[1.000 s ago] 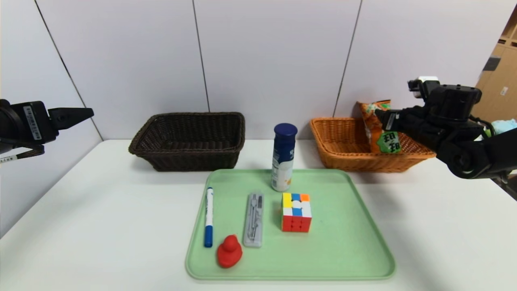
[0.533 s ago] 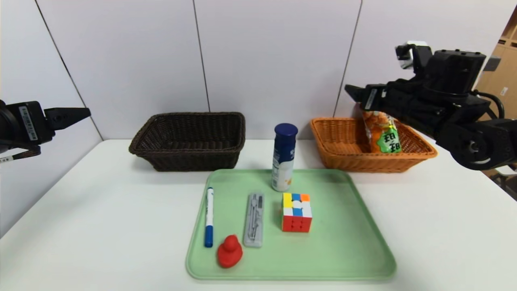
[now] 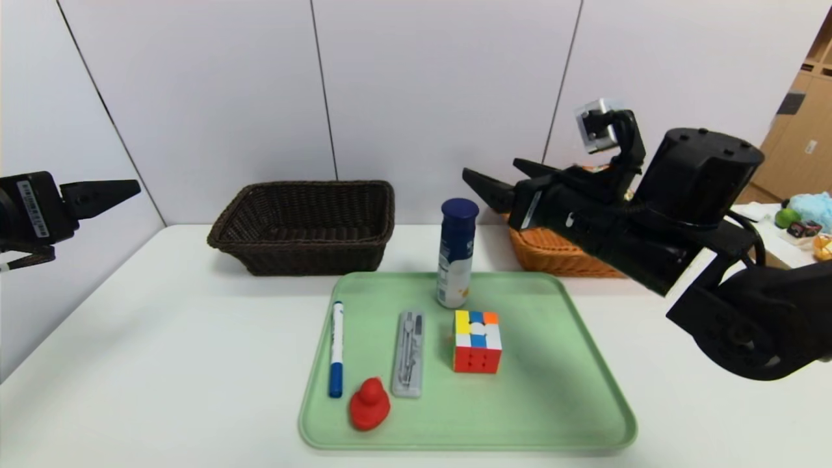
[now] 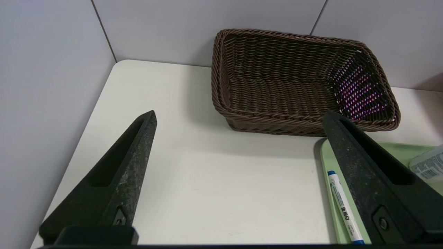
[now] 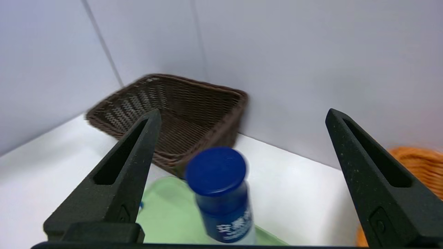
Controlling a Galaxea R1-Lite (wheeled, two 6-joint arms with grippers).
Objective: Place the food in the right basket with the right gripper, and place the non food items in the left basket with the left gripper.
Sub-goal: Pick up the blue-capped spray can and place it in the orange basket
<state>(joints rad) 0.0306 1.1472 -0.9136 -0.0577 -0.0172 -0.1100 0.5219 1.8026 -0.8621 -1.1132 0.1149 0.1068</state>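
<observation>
The white bottle (image 3: pixel 454 263) with a dark blue cap stands at the back of the green tray (image 3: pixel 552 390). My right gripper (image 3: pixel 502 179) hovers open just right of and above the cap, holding nothing; in its wrist view the bottle (image 5: pixel 221 193) lies between and beyond the wide fingers (image 5: pixel 243 113). The right basket (image 3: pixel 552 257) is mostly hidden behind that arm, and the snack bag is hidden. On the tray lie the marker (image 3: pixel 335 348), red duck (image 3: pixel 369 404), grey case (image 3: pixel 409 353) and puzzle cube (image 3: pixel 478 341). My left gripper (image 3: pixel 127 188) hangs open at the far left, facing the empty left basket (image 3: pixel 305 224).
The white table ends at grey wall panels right behind both baskets. The marker (image 4: pixel 344 207) lies along the tray's left rim. Small coloured items (image 3: pixel 806 211) sit on another surface at the far right, beyond my right arm.
My right gripper opened and let go of the snack bag in the right basket, then swung left and nearer, toward the bottle. The left gripper stayed almost still.
</observation>
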